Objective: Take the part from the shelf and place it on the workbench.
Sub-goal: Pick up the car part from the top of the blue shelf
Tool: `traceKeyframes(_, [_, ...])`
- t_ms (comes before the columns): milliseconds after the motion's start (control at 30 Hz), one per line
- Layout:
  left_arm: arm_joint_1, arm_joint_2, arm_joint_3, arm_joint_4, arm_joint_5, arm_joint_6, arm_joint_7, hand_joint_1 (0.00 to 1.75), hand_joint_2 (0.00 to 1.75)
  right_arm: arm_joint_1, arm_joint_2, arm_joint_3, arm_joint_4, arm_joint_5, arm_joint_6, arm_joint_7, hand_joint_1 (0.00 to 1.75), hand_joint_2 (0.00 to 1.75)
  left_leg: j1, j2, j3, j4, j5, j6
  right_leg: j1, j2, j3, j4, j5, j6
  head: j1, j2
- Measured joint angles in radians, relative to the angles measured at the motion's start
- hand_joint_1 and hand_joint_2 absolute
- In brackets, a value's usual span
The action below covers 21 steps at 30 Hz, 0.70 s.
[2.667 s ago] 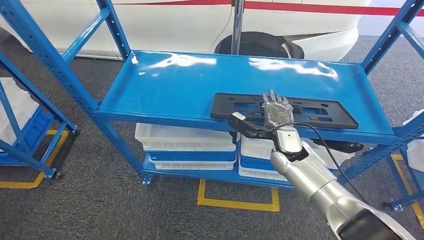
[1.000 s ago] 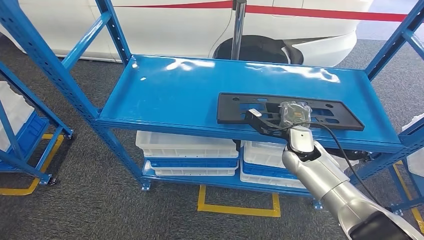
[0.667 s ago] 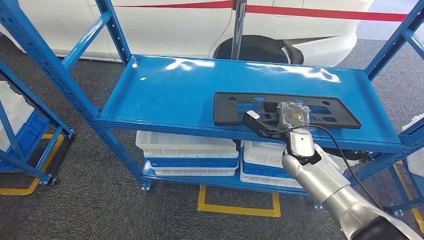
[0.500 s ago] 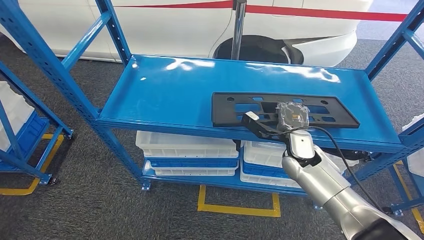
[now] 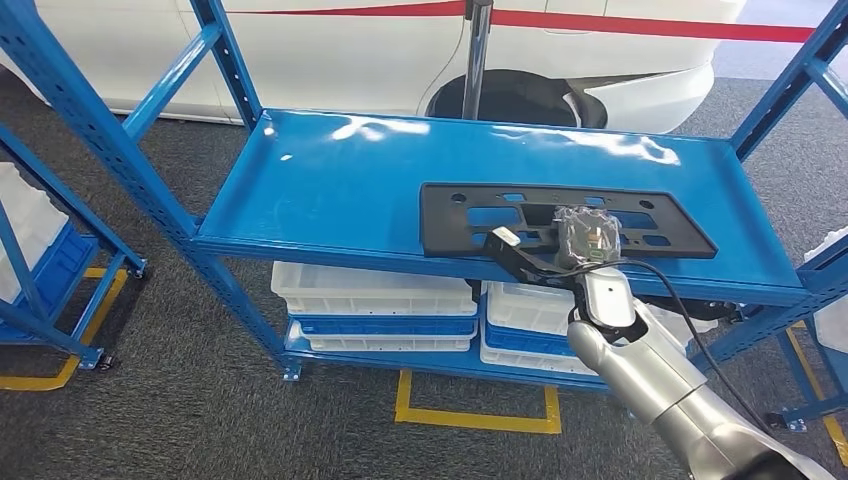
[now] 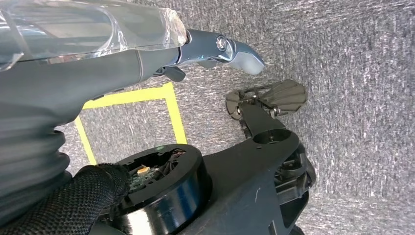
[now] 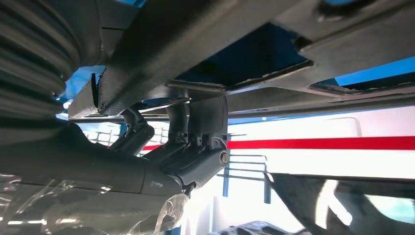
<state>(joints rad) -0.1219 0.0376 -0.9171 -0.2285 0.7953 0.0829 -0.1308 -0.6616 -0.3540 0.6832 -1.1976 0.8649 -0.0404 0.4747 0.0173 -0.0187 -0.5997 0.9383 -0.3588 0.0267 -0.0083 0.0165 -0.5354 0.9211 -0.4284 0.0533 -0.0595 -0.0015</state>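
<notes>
The part [image 5: 460, 212] is a long flat black plastic plate with slots, lying on the top deck of the blue shelf [image 5: 330, 185] toward its right front. My right hand [image 5: 583, 235], wrapped in clear film, grips the plate's near edge at its middle. In the right wrist view the plate's underside [image 7: 205, 44] runs close overhead, and dark fingers [image 7: 198, 132] reach up against it. My left hand [image 6: 122, 54] hangs beside my body over the carpet, thumb [image 6: 240, 51] stretched out, holding nothing.
White bins [image 5: 370, 290] are stacked on the lower deck. Blue uprights [image 5: 110, 130] stand at the corners, and a second blue rack [image 5: 40, 250] is at the left. A white car [image 5: 380, 50] is parked behind. Yellow tape [image 5: 475, 410] marks the carpet.
Over the last second the plate has slid a little to the left along the deck with my right hand on it. Since the oldest frame the camera itself shifted slightly.
</notes>
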Motion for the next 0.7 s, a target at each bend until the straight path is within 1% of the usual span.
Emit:
traceKeyframes(167, [0.001,0.005,0.004,0.000,0.001,-0.006,0.005,0.00,1.75,0.025,0.000,0.000,-0.050,-0.006,-0.022,-0.033,1.75,1.75,-0.005,0.000,-0.001,0.003,-0.005,0.007,-0.007,0.000,0.001,-0.001,-0.001,0.004,0.000,0.000])
traceKeyframes(233, [0.002,0.007,0.006,0.000,0.001,-0.008,0.006,0.00,1.75,0.030,-0.001,-0.001,-0.070,-0.006,-0.023,-0.034,1.75,1.75,-0.007,0.000,0.001,0.000,-0.003,0.013,-0.009,0.000,0.002,-0.001,-0.001,0.008,0.000,0.000])
traceKeyframes(267, [0.002,0.008,0.006,0.000,0.001,-0.009,0.007,0.00,1.75,0.032,-0.002,-0.002,-0.079,-0.006,-0.023,-0.034,1.75,1.75,-0.005,0.001,0.004,-0.005,0.001,0.017,-0.010,-0.001,0.000,0.004,-0.007,0.011,0.000,0.000])
traceKeyframes(300, [0.002,0.008,0.007,0.000,0.001,-0.009,0.008,0.00,1.75,0.034,-0.003,-0.003,-0.087,-0.006,-0.024,-0.034,1.75,1.75,-0.003,0.003,0.008,-0.011,0.005,0.022,-0.011,-0.001,-0.007,0.024,-0.023,0.012,0.001,0.000])
traceKeyframes(333, [0.002,0.008,0.008,0.000,0.001,-0.010,0.009,0.00,1.75,0.035,-0.006,-0.005,-0.094,-0.005,-0.024,-0.034,1.75,1.75,0.000,0.005,0.011,-0.017,0.009,0.026,-0.011,-0.002,-0.023,0.065,-0.052,0.013,0.002,0.000])
traceKeyframes(367, [0.002,0.008,0.009,0.000,0.000,-0.010,0.009,0.00,1.75,0.037,-0.008,-0.007,-0.099,-0.005,-0.025,-0.034,1.75,1.75,0.001,0.006,0.013,-0.019,0.010,0.029,-0.012,-0.003,-0.049,0.127,-0.090,0.014,0.003,0.000])
traceKeyframes(400, [0.002,0.008,0.011,0.000,0.000,-0.010,0.010,0.00,1.75,0.040,-0.010,-0.008,-0.104,-0.003,-0.025,-0.033,1.75,1.75,0.002,0.007,0.013,-0.019,0.010,0.030,-0.013,-0.003,-0.081,0.202,-0.128,0.016,0.004,0.000])
traceKeyframes(433, [0.003,0.008,0.012,0.000,0.000,-0.011,0.011,0.00,1.75,0.044,-0.012,-0.008,-0.108,-0.001,-0.025,-0.033,1.75,1.75,0.002,0.007,0.013,-0.019,0.011,0.030,-0.015,-0.004,-0.109,0.267,-0.153,0.020,0.005,0.000])
traceKeyframes(467, [0.003,0.008,0.013,0.000,0.000,-0.011,0.011,0.00,1.75,0.050,-0.013,-0.008,-0.112,0.000,-0.024,-0.032,1.75,1.75,0.004,0.006,0.012,-0.019,0.011,0.029,-0.018,-0.004,-0.125,0.303,-0.160,0.024,0.005,0.000])
traceKeyframes(500, [0.004,0.008,0.014,0.000,0.000,-0.011,0.011,0.00,1.75,0.054,-0.015,-0.008,-0.116,0.002,-0.023,-0.031,1.75,1.75,0.006,0.006,0.012,-0.018,0.011,0.027,-0.022,-0.006,-0.120,0.299,-0.146,0.028,0.005,0.000])
traceKeyframes(533, [0.004,0.008,0.014,0.000,0.000,-0.011,0.011,0.00,1.75,0.056,-0.016,-0.008,-0.120,0.003,-0.023,-0.030,1.75,1.75,0.010,0.006,0.012,-0.016,0.011,0.023,-0.027,-0.007,-0.095,0.251,-0.114,0.034,0.005,0.000])
traceKeyframes(567, [0.003,0.008,0.015,0.000,0.000,-0.011,0.011,0.00,1.75,0.057,-0.018,-0.009,-0.124,0.004,-0.023,-0.030,1.75,1.75,0.012,0.005,0.010,-0.012,0.011,0.015,-0.035,-0.009,-0.054,0.176,-0.080,0.041,0.005,0.000])
traceKeyframes(600, [0.002,0.010,0.015,0.000,0.000,-0.011,0.011,0.00,1.75,0.056,-0.019,-0.010,-0.128,0.004,-0.023,-0.030,1.75,1.75,0.014,0.003,0.008,-0.007,0.010,0.006,-0.038,-0.007,-0.019,0.110,-0.052,0.046,0.006,0.000])
traceKeyframes(633, [0.001,0.012,0.015,0.000,-0.001,-0.011,0.011,0.00,1.75,0.056,-0.020,-0.011,-0.132,0.005,-0.022,-0.030,1.75,1.75,0.014,0.001,0.005,-0.002,0.010,-0.004,-0.040,-0.003,0.004,0.065,-0.033,0.046,0.006,0.000])
traceKeyframes(667, [0.001,0.013,0.015,0.000,-0.001,-0.011,0.012,0.00,1.75,0.057,-0.021,-0.012,-0.136,0.005,-0.022,-0.030,1.75,1.75,0.013,-0.001,0.001,0.004,0.011,-0.013,-0.040,0.002,0.012,0.046,-0.028,0.041,0.006,0.000])
traceKeyframes(700, [0.001,0.015,0.015,0.000,-0.002,-0.012,0.012,0.00,1.75,0.058,-0.021,-0.013,-0.139,0.005,-0.022,-0.029,1.75,1.75,0.013,-0.003,-0.004,0.006,0.014,-0.021,-0.037,0.007,0.004,0.051,-0.028,0.030,0.006,0.000])
